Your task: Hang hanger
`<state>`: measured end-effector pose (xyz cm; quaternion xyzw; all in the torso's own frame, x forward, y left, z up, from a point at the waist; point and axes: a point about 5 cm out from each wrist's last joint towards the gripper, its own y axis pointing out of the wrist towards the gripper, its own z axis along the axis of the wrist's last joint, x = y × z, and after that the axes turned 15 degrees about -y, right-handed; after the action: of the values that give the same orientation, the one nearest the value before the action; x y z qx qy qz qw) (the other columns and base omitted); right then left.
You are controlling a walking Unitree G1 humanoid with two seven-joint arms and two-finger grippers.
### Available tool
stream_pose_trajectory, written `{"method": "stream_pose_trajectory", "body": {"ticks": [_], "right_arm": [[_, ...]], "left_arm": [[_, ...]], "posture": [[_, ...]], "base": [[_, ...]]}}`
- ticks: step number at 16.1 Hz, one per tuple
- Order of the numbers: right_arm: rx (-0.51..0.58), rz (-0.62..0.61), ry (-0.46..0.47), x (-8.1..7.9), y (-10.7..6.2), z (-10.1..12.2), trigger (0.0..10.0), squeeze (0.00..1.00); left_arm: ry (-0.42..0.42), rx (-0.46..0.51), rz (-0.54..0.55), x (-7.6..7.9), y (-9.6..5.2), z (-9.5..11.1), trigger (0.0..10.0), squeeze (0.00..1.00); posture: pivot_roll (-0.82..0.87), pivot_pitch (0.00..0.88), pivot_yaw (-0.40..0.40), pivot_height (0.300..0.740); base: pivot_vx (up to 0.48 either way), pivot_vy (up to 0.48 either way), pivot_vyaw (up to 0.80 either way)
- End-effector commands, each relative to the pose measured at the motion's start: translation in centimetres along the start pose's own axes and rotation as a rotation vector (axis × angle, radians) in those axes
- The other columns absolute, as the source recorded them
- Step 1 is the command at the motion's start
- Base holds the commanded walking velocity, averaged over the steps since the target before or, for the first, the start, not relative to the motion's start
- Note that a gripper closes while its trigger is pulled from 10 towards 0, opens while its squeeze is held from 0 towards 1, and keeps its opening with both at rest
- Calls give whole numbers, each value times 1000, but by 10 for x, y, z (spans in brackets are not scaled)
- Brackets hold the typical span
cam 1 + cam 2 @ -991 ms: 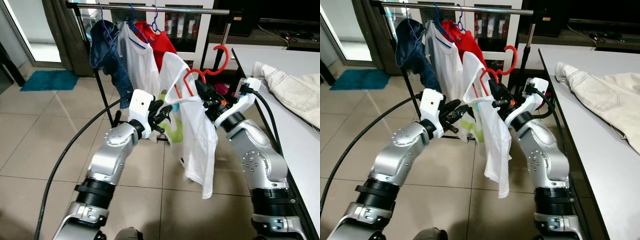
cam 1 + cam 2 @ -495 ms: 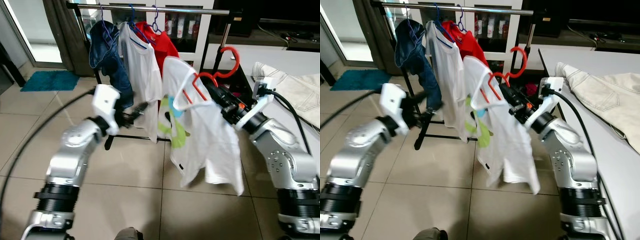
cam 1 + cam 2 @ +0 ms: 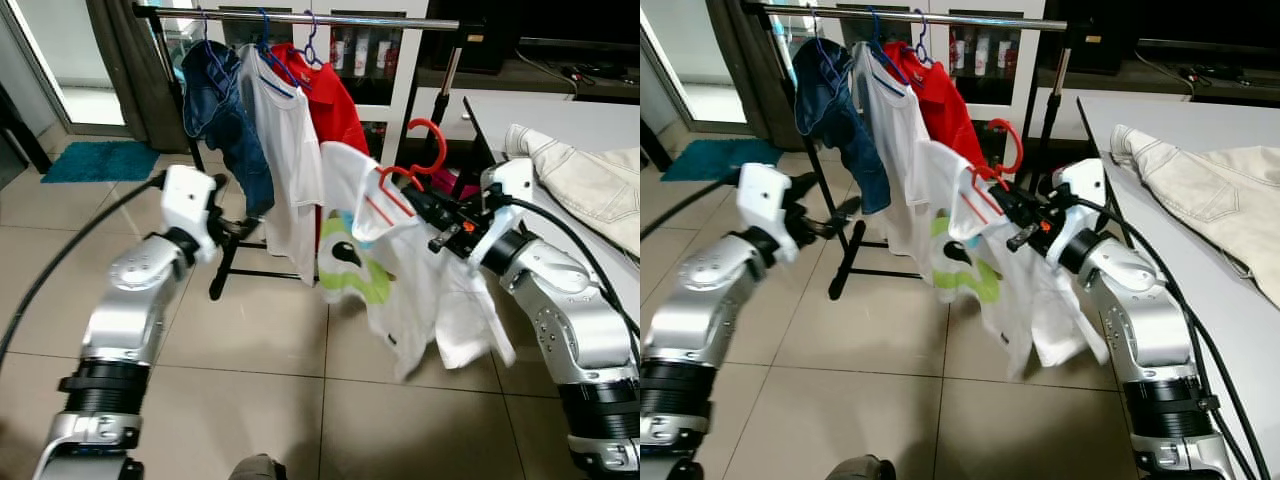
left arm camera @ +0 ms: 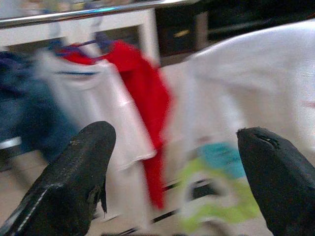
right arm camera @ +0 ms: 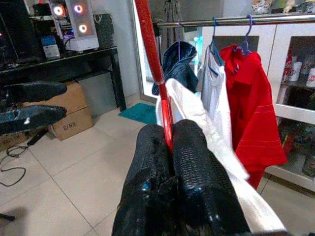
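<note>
The red plastic hanger (image 3: 415, 160) sits in your right hand (image 3: 432, 213), carrying a white T-shirt with a green and blue print (image 3: 385, 270), and it is held out in front of the robot, tilted, below and in front of the silver metal clothes rail (image 3: 300, 18) and not on it. Your right hand is closed on the hanger: in the right wrist view the two black fingers (image 5: 189, 162) press together around the red bar (image 5: 155, 69), with the white shirt draped just behind them. The shirt hangs loose below the hanger, its lower edge well above the beige tiled floor (image 3: 270, 350). Your left hand (image 3: 238, 228) is held out to the left of the shirt, apart from it, near the black upright of the rack; its fingers (image 4: 74, 182) stand wide apart and grip nothing. On the rail hang a pair of blue denim jeans (image 3: 225, 115), a white T-shirt with blue collar trim (image 3: 290, 150) and a red shirt (image 3: 335, 100), each on a blue hanger, side by side at the rail's left part. To your right a white counter (image 3: 560, 125) bears a pair of cream-coloured trousers (image 3: 590, 185). A teal rug (image 3: 100, 160) lies on the floor far left, behind the rack.
</note>
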<state>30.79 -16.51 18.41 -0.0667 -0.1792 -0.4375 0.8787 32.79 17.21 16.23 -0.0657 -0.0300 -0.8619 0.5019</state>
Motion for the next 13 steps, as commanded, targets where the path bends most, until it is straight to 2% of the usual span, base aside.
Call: {"method": "stream_pose_trajectory", "body": {"ticks": [1,3,6,7,8,13], "right_arm": [[61,-19,9,-1,5,11,10000,0],[84,-4,34,-8,11,15,10000,0],[101,15,53,-16,16,18,10000,0],[106,21,61,-19,17,18,10000,0],[118,30,88,-24,18,19,10000,0],[156,52,132,-28,17,24,10000,0]], "left_arm": [[-25,-4,-141,25,10,0,10000,1000],[-39,-4,-199,42,19,-5,10000,1000],[2,19,-222,56,31,-8,10000,976],[30,19,-221,59,34,-8,10000,169],[119,22,-173,60,43,-8,10000,0],[138,41,-164,60,59,-8,10000,0]], "posture": [[60,0,37,740],[57,0,39,740],[55,0,39,740],[55,0,39,740],[53,0,45,740],[50,0,50,740]], "base": [[0,0,0],[0,0,0],[0,0,0],[0,0,0],[0,0,0],[0,0,0]]}}
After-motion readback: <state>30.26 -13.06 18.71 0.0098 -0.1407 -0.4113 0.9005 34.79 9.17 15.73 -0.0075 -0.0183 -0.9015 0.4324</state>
